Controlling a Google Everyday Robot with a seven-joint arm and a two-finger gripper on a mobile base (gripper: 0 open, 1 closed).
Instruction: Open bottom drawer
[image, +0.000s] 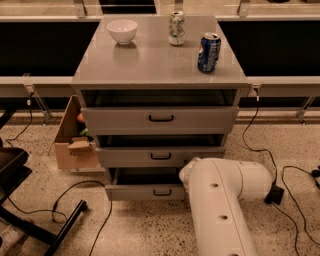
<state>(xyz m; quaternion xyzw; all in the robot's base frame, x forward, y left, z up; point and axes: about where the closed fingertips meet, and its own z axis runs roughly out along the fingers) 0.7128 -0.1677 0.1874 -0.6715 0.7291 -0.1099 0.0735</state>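
Gripper (184, 176): sits at the far tip of the white arm (220, 210), low, against the right end of the bottom drawer (142, 192). The arm's own bulk masks it, but it is part-open and opening; I cannot tell whether it holds anything.

Bottom drawer: lowest of three in the grey cabinet (160, 65), just above the floor. Its front stands forward of the cabinet body with a dark gap above it, so it looks part-way out. Black bar handle (162, 192) is at the centre of the front, bare, left of the arm tip.

Judgement on the step: the drawer has been pulled part-way out, and the gripper is now opening. For any further pull:
- draw straight back along the drawer's line; an off-centre hold near the right end could skew the tray and bind it;
- keep the pull level and low, clear of the middle drawer (160, 156) above;
- move the base back with the arm, since the arm fills the floor in front.

Further out: top drawer (160, 118); on top a white bowl (122, 31), a silver can (176, 28) and a blue can (208, 52), well apart. Cardboard box (75, 145) stands left of the cabinet; cables (75, 205) trail on the floor.
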